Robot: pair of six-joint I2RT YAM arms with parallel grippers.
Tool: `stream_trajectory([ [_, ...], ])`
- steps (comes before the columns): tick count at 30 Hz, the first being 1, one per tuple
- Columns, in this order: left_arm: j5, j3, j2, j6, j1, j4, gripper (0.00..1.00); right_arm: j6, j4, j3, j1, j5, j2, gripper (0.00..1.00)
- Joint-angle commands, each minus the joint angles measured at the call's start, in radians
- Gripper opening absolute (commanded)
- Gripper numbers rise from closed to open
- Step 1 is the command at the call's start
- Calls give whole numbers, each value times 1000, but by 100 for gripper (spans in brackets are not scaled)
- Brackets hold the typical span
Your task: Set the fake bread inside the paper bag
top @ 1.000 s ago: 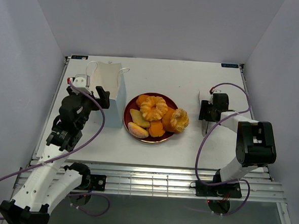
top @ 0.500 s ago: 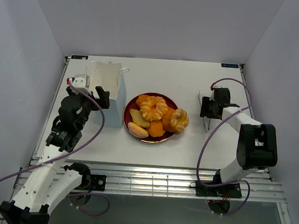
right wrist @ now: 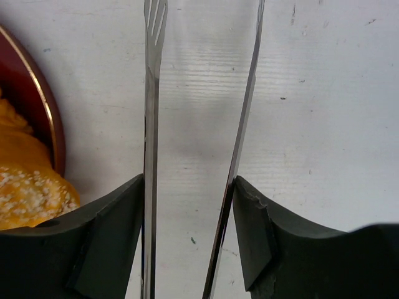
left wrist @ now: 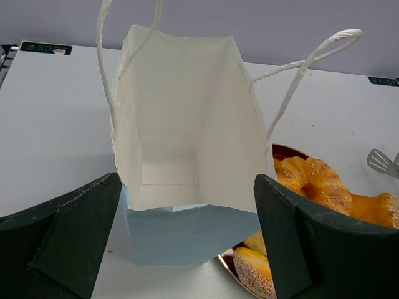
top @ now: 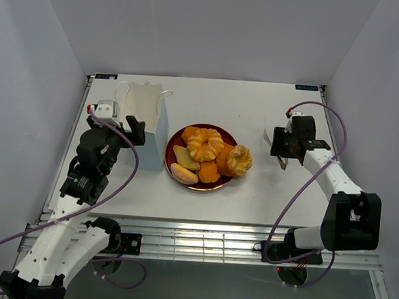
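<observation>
Holding metal tongs [right wrist: 149,124] in part-open jaws of right gripper [right wrist: 187,243] near dark red plate [top: 169,152], jaws of left gripper [left wrist: 187,249] wide at paper bag [left wrist: 181,106]; next, to pinch fake bread [top: 206,144] with tongs.

Robot lab test booth: white table [top: 256,105] inside plain pale walls [top: 213,28], metal rails [top: 201,239] at front.

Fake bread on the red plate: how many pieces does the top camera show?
6, all on the plate: pleated bun at the middle back, seeded bun right, orange piece front, tan roll left, speckled roll front left, orange roll back left. More may be hidden underneath.
</observation>
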State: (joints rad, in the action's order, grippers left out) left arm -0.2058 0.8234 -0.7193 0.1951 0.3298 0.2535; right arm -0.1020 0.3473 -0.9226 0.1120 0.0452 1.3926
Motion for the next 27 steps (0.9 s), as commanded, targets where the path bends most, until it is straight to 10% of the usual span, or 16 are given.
stream_trajectory([
  [1, -32, -13, 20, -5, 3, -10, 98, -1, 42, -32, 17, -24, -85, 62],
  [27, -98, -23, 57, -3, 3, -14, 98, -8, 257, -265, 161, -187, -245, 59],
])
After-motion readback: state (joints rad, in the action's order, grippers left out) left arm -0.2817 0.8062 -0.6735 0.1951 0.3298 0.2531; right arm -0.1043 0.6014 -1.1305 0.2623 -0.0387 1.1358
